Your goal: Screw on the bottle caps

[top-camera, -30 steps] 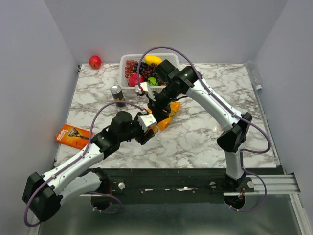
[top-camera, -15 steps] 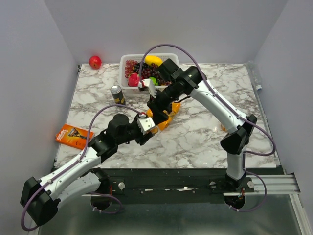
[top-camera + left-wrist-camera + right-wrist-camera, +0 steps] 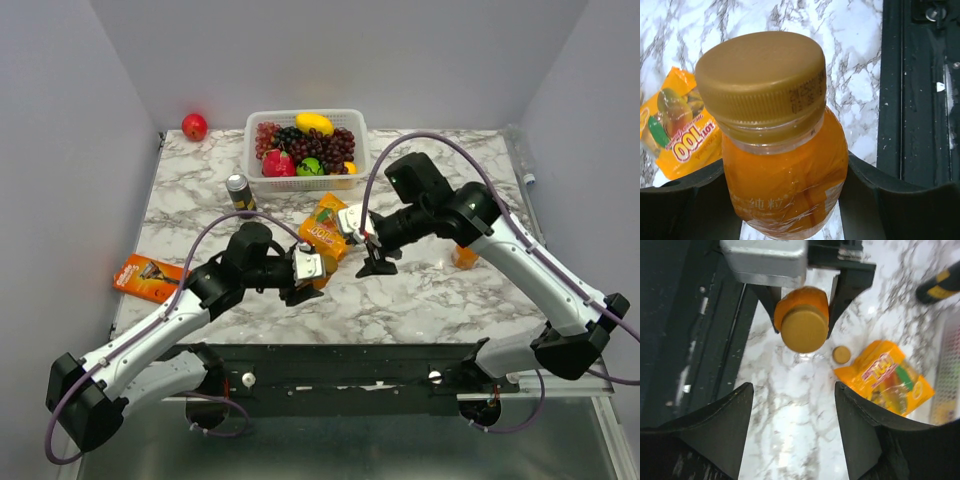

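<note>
Fingers (image 3: 685, 210) of the left gripper (image 3: 785, 172), black, were clamped on both sides of a small clear plastic bottle of orange juice (image 3: 790, 185), held above the white marble worktop (image 3: 860, 75). A round golden-orange plastic screw cap (image 3: 762, 80) sat on its neck; how tightly, couldn't tell. An orange foil snack pouch (image 3: 677, 132) lay on the worktop behind.

Right wrist view: the right gripper (image 3: 792, 390) was spread wide with nothing between its fingers, apart from the capped bottle and facing it. A loose golden-orange cap (image 3: 841, 355) lay flat on the marble just beside the pouch. A dark can (image 3: 940, 286) showed blurred at top right.

Top view: the held bottle was over the middle of the worktop, toward the near edge, with the right gripper just to its right. A second orange bottle (image 3: 463, 257) stood toward the right edge, partly hidden by the right arm. A white plastic basket of fruit (image 3: 300, 184) sat at the far edge, the can near its left front corner. A red apple (image 3: 194, 126) lay beyond the far-left corner, and a flat orange packet (image 3: 150, 277) lay at the left edge.
</note>
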